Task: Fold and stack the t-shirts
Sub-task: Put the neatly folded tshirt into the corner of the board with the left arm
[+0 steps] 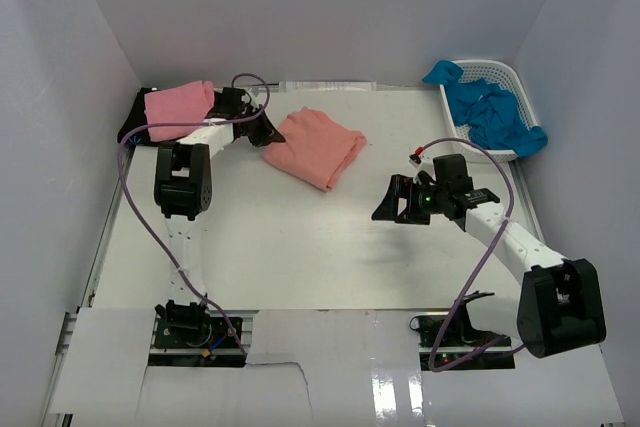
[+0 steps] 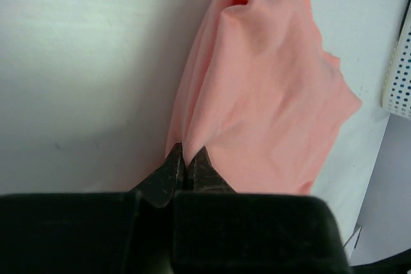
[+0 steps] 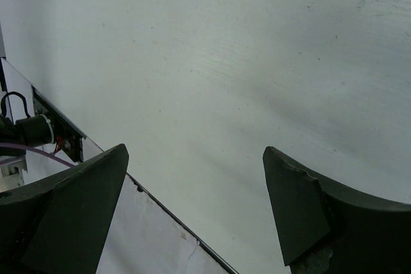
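A folded salmon-coral t-shirt lies at the back middle of the table. My left gripper is at its left edge, shut on a pinch of the cloth. The left wrist view shows the closed fingertips biting the shirt's near fold. At the back left, a lighter pink t-shirt rests folded on a black one. Bright blue t-shirts sit crumpled in the basket. My right gripper hangs open over bare table, right of centre. Nothing is between its fingers.
The white lattice basket stands at the back right corner against the wall. White walls close in the table on three sides. A taped white sheet edge runs along the table's near side by the arm bases.
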You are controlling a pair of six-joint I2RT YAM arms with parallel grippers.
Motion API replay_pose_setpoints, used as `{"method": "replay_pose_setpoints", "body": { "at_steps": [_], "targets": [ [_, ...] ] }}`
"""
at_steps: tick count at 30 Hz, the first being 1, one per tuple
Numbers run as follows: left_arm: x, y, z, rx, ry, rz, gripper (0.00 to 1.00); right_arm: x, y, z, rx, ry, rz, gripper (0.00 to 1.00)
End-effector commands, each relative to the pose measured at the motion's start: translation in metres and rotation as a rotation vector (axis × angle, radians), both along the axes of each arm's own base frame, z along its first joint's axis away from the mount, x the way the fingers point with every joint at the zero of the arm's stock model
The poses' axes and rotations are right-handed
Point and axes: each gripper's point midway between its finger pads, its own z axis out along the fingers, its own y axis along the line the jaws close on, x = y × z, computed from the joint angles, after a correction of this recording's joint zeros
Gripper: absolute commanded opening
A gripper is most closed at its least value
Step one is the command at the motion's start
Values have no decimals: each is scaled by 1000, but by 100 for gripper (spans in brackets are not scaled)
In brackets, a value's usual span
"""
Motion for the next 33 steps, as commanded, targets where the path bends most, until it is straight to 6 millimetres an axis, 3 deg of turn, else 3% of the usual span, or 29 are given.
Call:
{"method": "replay_pose_setpoints", "body": {
  "at_steps": [1,2,3,8,11,15,18,22,24,25,28,33],
  "targets": [
    [32,10,34,-31,-71,-30,0,5,0,27,18,-62,-7,91],
    [44,10,31,-45,-70,-36,0,4,0,30,20,-67,-8,92],
    [43,12,30,-85,-51,-56,0,4,0,32,23,-72,-8,92],
    [16,8,11,-121,42,-50,0,3,-1,40,31,-85,-17,92],
    [-17,2,6,-119,91,-59,0,4,0,45,37,-92,-14,92],
    [-73,-10,12,-86,131,-80,0,6,2,50,43,-90,-10,92],
    [-103,-18,14,-73,164,-79,0,7,3,55,48,-95,-5,92],
    [-145,-14,15,-27,204,-52,1,7,3,57,50,-100,-7,92],
    [-151,-10,12,4,217,-29,19,7,3,57,53,-97,-5,92],
    [-154,-8,10,13,225,-21,38,7,4,56,54,-95,-4,92],
    [-154,-3,4,43,244,-8,60,6,5,57,61,-95,0,92],
    [-154,3,-6,78,260,28,66,5,4,56,56,-93,0,92]
  ]
}}
